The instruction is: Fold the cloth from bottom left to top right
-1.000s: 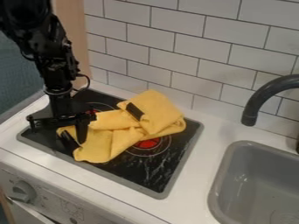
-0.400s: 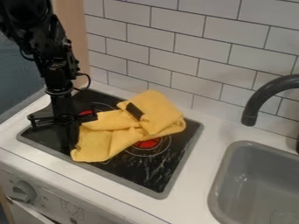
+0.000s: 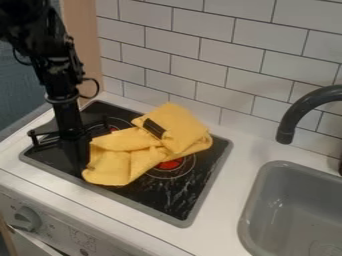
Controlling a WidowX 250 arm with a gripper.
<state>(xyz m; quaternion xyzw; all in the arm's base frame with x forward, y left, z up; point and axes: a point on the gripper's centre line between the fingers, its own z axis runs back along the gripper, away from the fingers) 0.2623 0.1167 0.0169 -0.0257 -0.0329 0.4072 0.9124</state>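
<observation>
The black gripper (image 3: pixel 77 156) hangs low over the left part of the stove top, right at the cloth's left edge. The yellow cloth (image 3: pixel 111 165) lies bunched and partly folded across the stove, running from the lower left up to the upper right. Its upper right part is a thick folded lump with a dark patch on it. Whether the gripper holds any of the cloth's left edge cannot be made out against the black stove.
The black stove top (image 3: pixel 175 200) has red burner marks and a grey rim. A grey sink (image 3: pixel 267 200) lies to the right, under a dark curved faucet (image 3: pixel 297 112). White tiles (image 3: pixel 200 60) rise behind, and a knob (image 3: pixel 27 219) is on the front panel.
The gripper has closed. The cloth's left corner, earlier showing between the fingers, no longer shows there, and the cloth's left edge has changed shape a little.
</observation>
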